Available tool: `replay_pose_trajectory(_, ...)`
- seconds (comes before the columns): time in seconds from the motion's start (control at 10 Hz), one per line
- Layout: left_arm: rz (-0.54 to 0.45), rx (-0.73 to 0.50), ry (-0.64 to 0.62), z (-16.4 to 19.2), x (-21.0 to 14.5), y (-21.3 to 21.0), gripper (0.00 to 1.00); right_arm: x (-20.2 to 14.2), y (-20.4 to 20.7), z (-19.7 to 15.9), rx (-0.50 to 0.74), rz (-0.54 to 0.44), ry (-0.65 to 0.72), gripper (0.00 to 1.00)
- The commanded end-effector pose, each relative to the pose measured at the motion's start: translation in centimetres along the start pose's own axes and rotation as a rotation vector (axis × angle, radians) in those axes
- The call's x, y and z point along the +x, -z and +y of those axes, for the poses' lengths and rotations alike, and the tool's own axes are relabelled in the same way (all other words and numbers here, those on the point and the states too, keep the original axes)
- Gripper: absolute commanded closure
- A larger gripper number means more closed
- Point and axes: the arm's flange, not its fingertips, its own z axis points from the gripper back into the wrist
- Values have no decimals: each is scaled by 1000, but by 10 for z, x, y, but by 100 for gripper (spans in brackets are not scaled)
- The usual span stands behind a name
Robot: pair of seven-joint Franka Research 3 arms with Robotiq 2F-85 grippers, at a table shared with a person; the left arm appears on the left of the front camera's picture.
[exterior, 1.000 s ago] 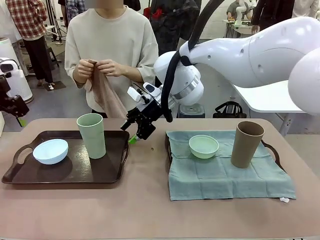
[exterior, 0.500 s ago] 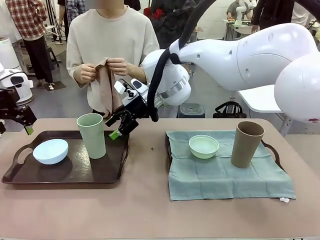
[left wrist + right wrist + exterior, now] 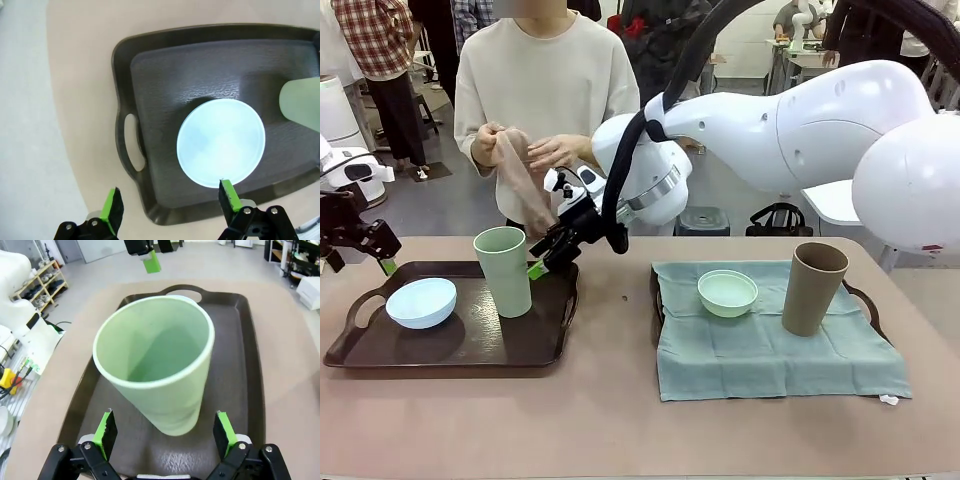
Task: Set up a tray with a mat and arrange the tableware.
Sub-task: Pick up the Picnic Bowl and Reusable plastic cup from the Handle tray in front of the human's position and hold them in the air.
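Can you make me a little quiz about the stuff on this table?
1. True or false: the light green cup stands on a mat.
2. Which bowl sits on the teal mat? A) pale blue B) mint green C) brown
3. What is the person's hand holding?
Key: 1 false, it stands on the bare dark tray. 2 B, the mint green bowl. 3 a brownish cloth.
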Motion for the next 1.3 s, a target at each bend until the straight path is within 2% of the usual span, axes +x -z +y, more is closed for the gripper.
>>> replay_pose_trajectory(0.0,-9,-33,-9,2,4,11,0,10,11,-4,29,-12,-4,0)
replay_pose_trajectory(0.5,56,-74,-22,4,18,33,0,13,31,-9,78,13,-10,0)
replay_pose_trajectory(1.2,96,-110,-30,-5,25,60,0,33,69,-39,130,76,-39,0)
